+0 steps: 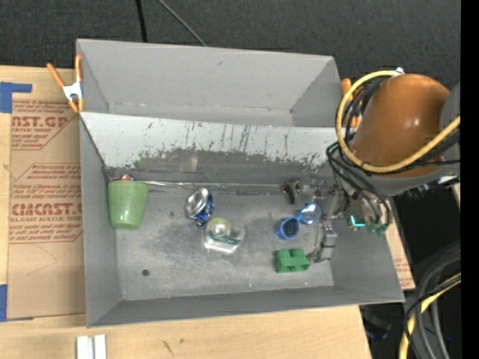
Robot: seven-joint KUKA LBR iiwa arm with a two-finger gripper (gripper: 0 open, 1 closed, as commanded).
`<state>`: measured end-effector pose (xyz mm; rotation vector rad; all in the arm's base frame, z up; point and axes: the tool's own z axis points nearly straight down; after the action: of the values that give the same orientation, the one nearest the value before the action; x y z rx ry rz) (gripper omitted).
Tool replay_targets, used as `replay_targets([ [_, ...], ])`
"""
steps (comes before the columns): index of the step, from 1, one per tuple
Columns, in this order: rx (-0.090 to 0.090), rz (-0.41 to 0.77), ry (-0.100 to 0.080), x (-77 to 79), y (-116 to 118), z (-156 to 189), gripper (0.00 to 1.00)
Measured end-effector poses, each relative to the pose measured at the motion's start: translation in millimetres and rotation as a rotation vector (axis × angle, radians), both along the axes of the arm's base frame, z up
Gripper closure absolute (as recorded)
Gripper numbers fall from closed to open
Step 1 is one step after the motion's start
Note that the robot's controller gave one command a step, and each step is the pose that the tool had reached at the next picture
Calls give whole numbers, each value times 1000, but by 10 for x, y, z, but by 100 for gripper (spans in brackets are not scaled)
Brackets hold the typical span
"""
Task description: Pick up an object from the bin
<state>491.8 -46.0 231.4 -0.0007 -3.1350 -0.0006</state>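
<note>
Green block (pixel 290 261) nearest: low, knobbly, brick-like, flat on floor of bin (pixel 179 269), right half, close to front wall. Just right of it, gripper (pixel 326 245), down near floor level beside block's right end; contact cannot tell. Pincer wide or narrow: cannot tell; nothing seen held. Judged: pick not yet made, grasp and lift both left; block likeliest target. Further back: small blue piece (pixel 287 228), clear lump with green (pixel 222 235), crushed blue-silver can (pixel 198 205), green cup (pixel 127 203) by left wall.
</note>
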Motion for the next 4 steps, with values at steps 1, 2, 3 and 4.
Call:
replay_targets([
  [1,-2,57,-19,-89,-448,-1632,0],
  [2,-2,57,-24,-73,-441,-1627,0],
  [3,-2,56,-27,-62,-436,-1624,0],
  [4,0,58,-11,-26,-261,-1613,0],
])
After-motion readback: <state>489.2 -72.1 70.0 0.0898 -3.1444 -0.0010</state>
